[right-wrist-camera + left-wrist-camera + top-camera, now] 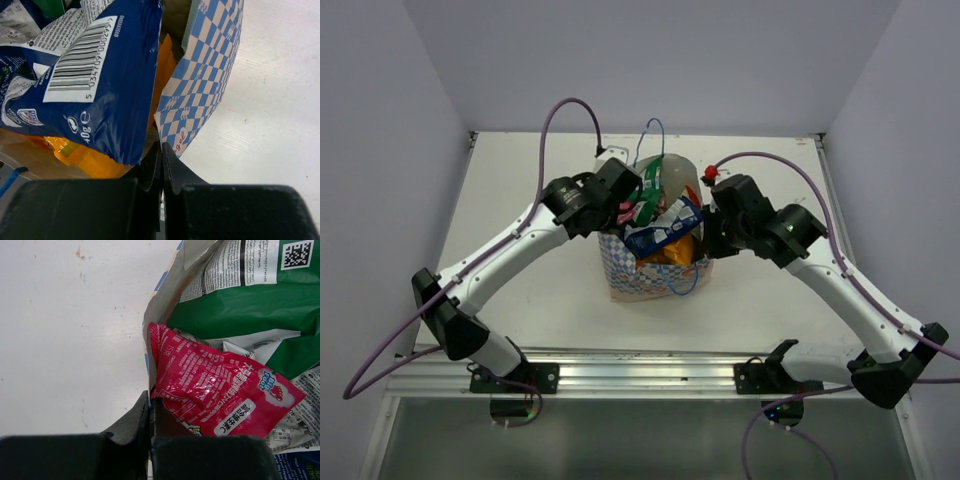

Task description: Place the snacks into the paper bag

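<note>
Glossy, crinkled foil is seen on the pink-red snack packet point(215, 390) and the blue-white snack packet point(110, 100); the blue-checkered white paper bag point(205, 85) is shown matt.

paper bag point(655, 278): mid-table point(520, 200) | snacks point(665, 232): inside it | left hand point(151, 402): its left rim | right hand point(161, 150): its right rim

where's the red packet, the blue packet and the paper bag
red packet point(215, 390), left wrist view, middle of its printed face
blue packet point(117, 112), right wrist view, blue face beside the barcode
paper bag point(207, 85), right wrist view, checkered side wall
</note>
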